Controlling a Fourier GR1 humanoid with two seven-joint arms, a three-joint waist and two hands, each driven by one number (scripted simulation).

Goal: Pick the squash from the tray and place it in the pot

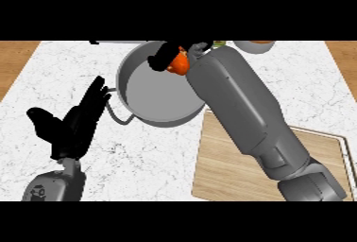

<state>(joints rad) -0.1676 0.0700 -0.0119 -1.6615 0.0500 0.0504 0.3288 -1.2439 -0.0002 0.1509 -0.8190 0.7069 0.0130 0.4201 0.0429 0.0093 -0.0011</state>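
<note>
Holding item: squash (178, 63), orange, small, partly hidden; carried by the right hand (165, 55), whose black fingers curl round it from the far and left side.

Position of item: above the far rim of the pot (132, 66), just inside the wall at its upper right. Below and to the near-left of the squash lies the open grey floor of the pot, nothing in it that shows. The release point therefore sits directly under or slightly nearer than the fingers; the move turns on a drop or a short lowering, not a further reach.

Long axis of item: cannot be told with confidence; only a rounded orange patch shows between the fingers and the wrist, and it may run roughly along the forearm's line.

Right forearm (237, 108): grey, crossing diagonally from the lower right, over the tray, to the pot's far rim.

Tray (230, 179): wooden, at the near right, its visible surface bare of the squash; part of it is covered by the forearm.

Left hand (77, 123): at the left of the view on the marble counter (63, 71), fingers straight and up, holding nothing, resting beside the pot's wire handle (120, 115). It lies nearer the pot's left wall than the squash, and plays no part judged from here.

Stage, judged: pick done, transfer nearly done, release outstanding.
</note>
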